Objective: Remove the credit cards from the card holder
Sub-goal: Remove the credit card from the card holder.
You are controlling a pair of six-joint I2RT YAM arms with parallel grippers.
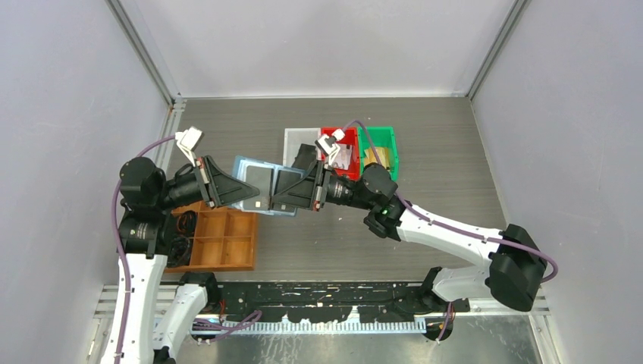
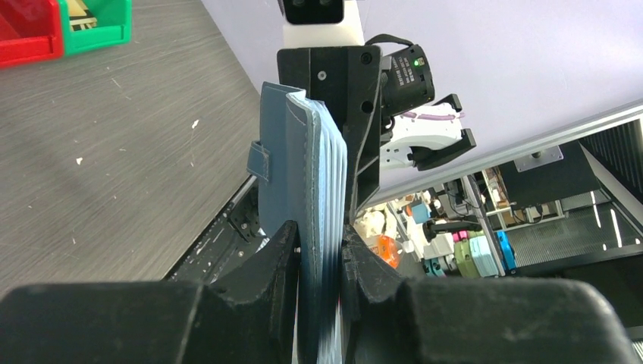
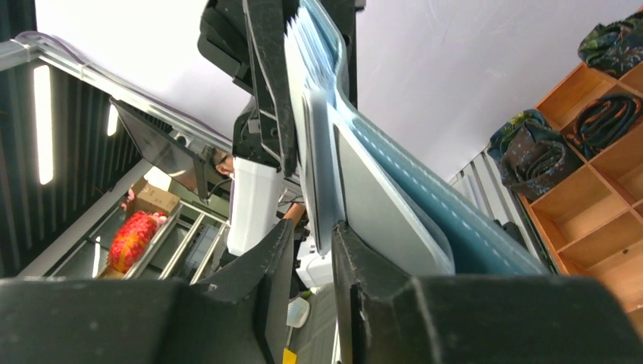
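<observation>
The card holder (image 1: 250, 176) is a teal-blue wallet with a paler blue inside. It is held open in the air between both grippers, above the table's middle left. My left gripper (image 1: 244, 194) is shut on its left edge; in the left wrist view the jaws (image 2: 318, 262) clamp the stacked pocket layers (image 2: 303, 174). My right gripper (image 1: 280, 199) is at the wallet's right half. In the right wrist view its jaws (image 3: 313, 235) stand narrowly apart, with the lower edge of a thin pale card (image 3: 322, 178) between them. A pale grey card (image 3: 379, 220) lies just outside them, against the wallet (image 3: 462, 227).
A brown wooden compartment tray (image 1: 220, 243) sits under the left arm and also shows in the right wrist view (image 3: 591, 205). A red bin (image 1: 341, 145) and a green bin (image 1: 383, 148) stand at the back, with a pale flat tray (image 1: 298, 144) beside them.
</observation>
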